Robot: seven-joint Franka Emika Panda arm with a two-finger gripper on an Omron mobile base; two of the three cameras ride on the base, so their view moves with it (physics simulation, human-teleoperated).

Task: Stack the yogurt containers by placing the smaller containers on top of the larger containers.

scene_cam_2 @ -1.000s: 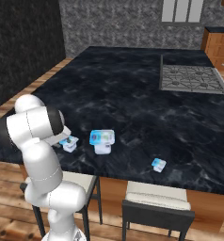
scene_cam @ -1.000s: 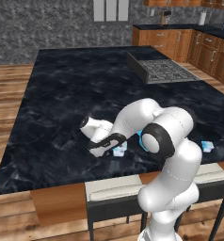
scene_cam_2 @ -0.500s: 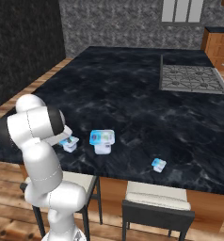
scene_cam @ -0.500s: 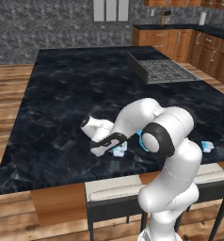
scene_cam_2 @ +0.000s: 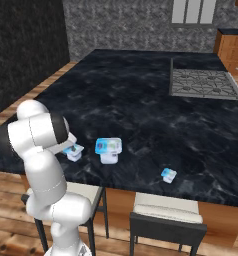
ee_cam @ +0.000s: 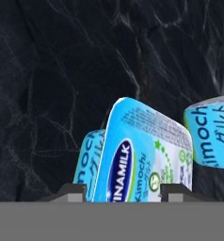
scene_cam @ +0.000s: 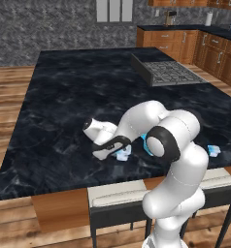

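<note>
Three yogurt containers sit on the dark marbled surface (scene_cam_2: 141, 115) near its front edge. One small cup (scene_cam_2: 73, 151) stands at the left in the right base view, right under the robot's hand; the large tub (scene_cam_2: 109, 149) stands just beside it to the right, apart from it; a second small cup (scene_cam_2: 168, 175) lies well apart farther right, close to the surface's front edge. In the left base view the white arm bends down over the surface and the gripper (scene_cam: 118, 151) hangs low at the first small cup (scene_cam: 123, 154), of which a bit of blue lid and white body peeks out below the dark hand; the tub is mostly hidden behind the arm there, with a sliver of blue beside the elbow, and the far small cup (scene_cam: 214, 151) shows at the right. In the hand view the first small cup's light-blue lid (ee_cam: 144, 157), printed with a dark blue oval logo, fills the space between the two finger tips (ee_cam: 74, 190), which stand spread on either side of the cup; whether they touch its sides I cannot tell. The tub's side (ee_cam: 210, 132) shows at the right edge of that view, near the cup. A cooktop (scene_cam_2: 203, 82) is set into the far right part of the surface, and two stools (scene_cam_2: 166, 220) stand below its front edge.
</note>
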